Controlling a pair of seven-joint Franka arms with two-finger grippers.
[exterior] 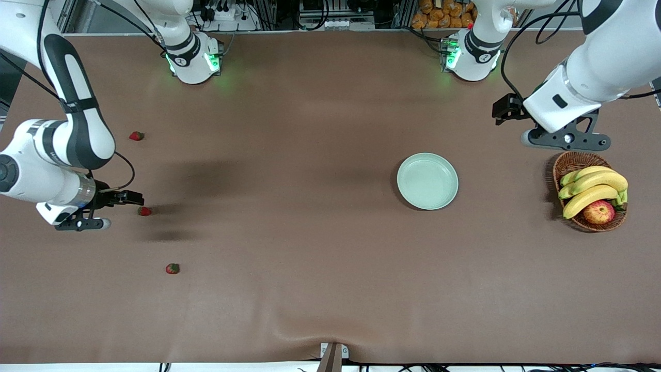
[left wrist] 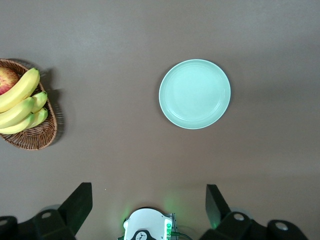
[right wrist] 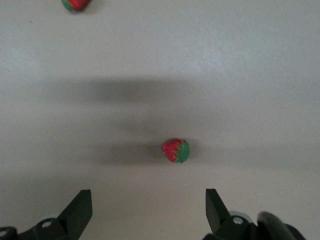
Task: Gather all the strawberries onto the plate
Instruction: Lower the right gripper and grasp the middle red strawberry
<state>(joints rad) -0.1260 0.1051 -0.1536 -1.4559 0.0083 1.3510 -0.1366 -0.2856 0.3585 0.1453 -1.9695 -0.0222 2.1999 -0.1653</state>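
Note:
Three strawberries lie on the brown table toward the right arm's end: one farthest from the front camera (exterior: pixel 136 136), a middle one (exterior: pixel 144 211) and the nearest (exterior: pixel 172 268). My right gripper (exterior: pixel 78 221) hangs open and empty over the table just beside the middle strawberry. In the right wrist view that berry (right wrist: pixel 175 150) lies ahead of the open gripper (right wrist: pixel 147 210), and a second strawberry (right wrist: pixel 76 4) shows at the edge. The mint-green plate (exterior: pixel 427 181) is empty, also in the left wrist view (left wrist: pixel 195 94). My left gripper (exterior: pixel 562 135) waits open (left wrist: pixel 148 210) over the table by the basket.
A brown wicker basket (exterior: pixel 564 166) with bananas (exterior: pixel 594 187) and an apple (exterior: pixel 599 212) stands toward the left arm's end, beside the plate; it also shows in the left wrist view (left wrist: pixel 35 139). The table's front edge has a clamp (exterior: pixel 333 356).

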